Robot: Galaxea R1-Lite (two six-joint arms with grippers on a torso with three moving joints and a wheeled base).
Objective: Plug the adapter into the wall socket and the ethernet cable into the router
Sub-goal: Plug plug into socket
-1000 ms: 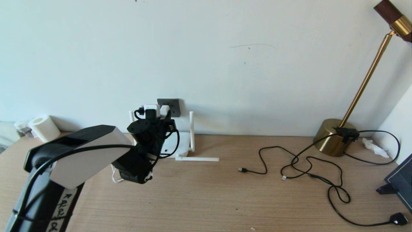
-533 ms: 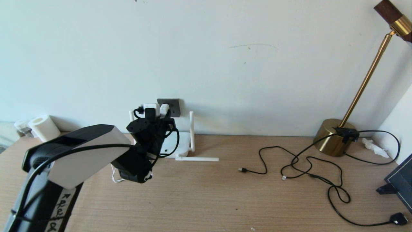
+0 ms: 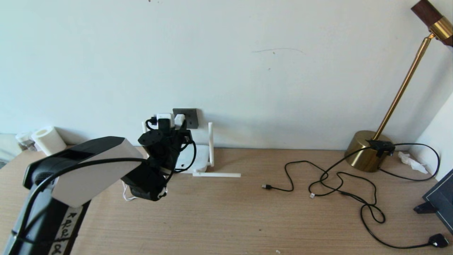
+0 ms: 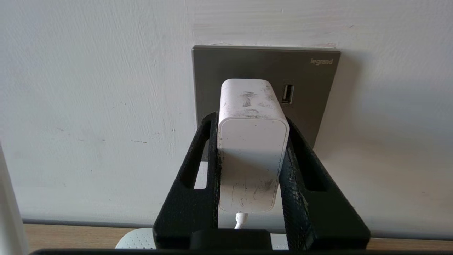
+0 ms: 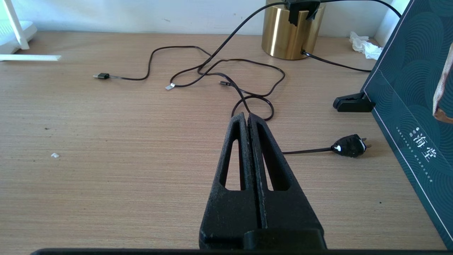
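The adapter (image 4: 252, 148), judged rigid, light and smooth-sided, was pinched on its flat flanks by the left gripper (image 4: 250, 141) jaws against the wall socket (image 4: 311, 81); the right gripper (image 5: 247, 118) jaws were pressed together over the bench (image 5: 106, 159)

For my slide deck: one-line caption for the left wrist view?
Left gripper clamps the white adapter against the grey wall socket.
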